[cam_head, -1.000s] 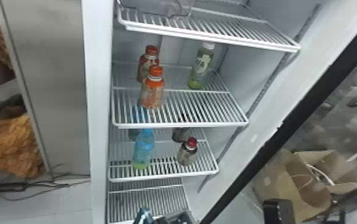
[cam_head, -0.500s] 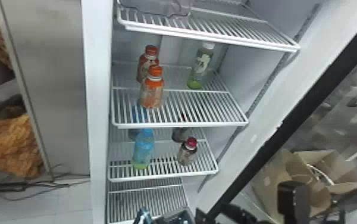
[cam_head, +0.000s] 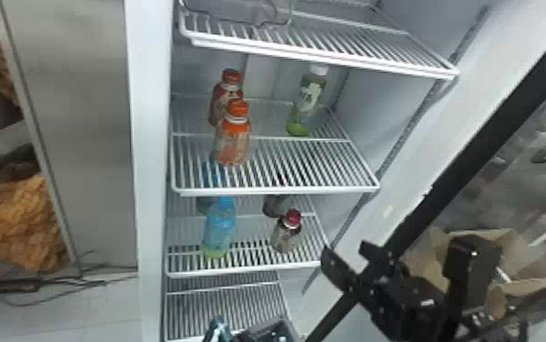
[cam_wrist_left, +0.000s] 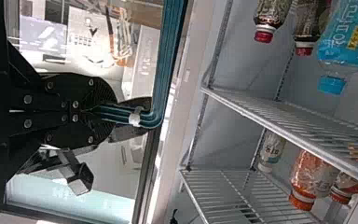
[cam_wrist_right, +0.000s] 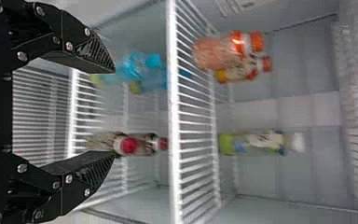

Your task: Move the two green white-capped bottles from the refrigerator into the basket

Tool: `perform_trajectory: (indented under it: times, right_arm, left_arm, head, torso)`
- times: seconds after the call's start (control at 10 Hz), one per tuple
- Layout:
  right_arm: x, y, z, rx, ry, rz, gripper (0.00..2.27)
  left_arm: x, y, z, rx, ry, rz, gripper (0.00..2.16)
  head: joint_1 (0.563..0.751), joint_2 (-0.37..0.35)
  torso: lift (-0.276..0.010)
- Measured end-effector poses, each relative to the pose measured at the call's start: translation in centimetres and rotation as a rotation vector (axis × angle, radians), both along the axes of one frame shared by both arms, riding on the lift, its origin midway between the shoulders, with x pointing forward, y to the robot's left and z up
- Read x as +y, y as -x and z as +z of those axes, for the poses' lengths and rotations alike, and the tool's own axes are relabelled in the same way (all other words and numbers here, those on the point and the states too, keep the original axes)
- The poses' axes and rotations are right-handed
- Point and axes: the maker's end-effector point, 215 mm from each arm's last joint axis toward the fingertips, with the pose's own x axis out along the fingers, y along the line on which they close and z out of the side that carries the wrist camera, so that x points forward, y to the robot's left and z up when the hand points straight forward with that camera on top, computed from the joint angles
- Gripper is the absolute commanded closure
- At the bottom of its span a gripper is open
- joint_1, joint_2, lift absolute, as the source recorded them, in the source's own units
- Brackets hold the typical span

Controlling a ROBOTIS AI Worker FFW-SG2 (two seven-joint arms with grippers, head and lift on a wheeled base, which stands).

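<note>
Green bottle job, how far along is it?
Perhaps half done: one green bottle is left on its shelf, but I can't confirm another in the basket. The left gripper grips a teal handle; the open right gripper holds nothing.

On your left stands a flat grey metal panel (cam_head: 72,127), with a rumpled orange-brown heap (cam_head: 17,223) beyond its edge. Below, you see pale tiled floor (cam_head: 108,311) with faint joints, and dark cables (cam_head: 92,284) trailing across it. To your right sits open brown cardboard (cam_head: 527,259); bright light glares behind.
</note>
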Motion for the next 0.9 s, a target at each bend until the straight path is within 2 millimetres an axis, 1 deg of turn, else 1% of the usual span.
perform_trajectory:
  times: [0.1,0.3,0.5,0.7,0.9]
  right_arm:
    - [-0.9,-2.0,1.0,-0.077,0.010,-0.014,0.47]
    - [-2.1,-5.0,2.8,-0.197,0.020,-0.030,0.47]
    - [-3.2,-8.1,4.1,-0.311,0.013,-0.065,0.47]
    - [-3.8,-10.1,4.6,-0.372,0.002,-0.099,0.47]
    - [-4.4,-11.9,4.3,-0.403,-0.008,-0.118,0.43]
  left_arm:
    - [-0.1,0.0,0.0,0.000,0.000,-0.002,1.22]
    - [-0.1,0.1,0.0,0.000,0.000,-0.002,1.21]
    - [-0.2,0.1,0.1,-0.001,0.002,-0.004,1.22]
    - [-0.3,0.1,0.1,-0.003,0.002,-0.007,1.22]
    - [-0.4,0.1,0.2,-0.003,0.003,-0.009,1.21]
  head:
    - [0.695,-0.350]
    - [0.695,-0.350]
    - [0.695,-0.350]
    - [0.695,-0.350]
    - [0.695,-0.350]
  torso:
    - [-0.004]
    - [-0.004]
    - [-0.004]
    - [-0.004]
    - [-0.004]
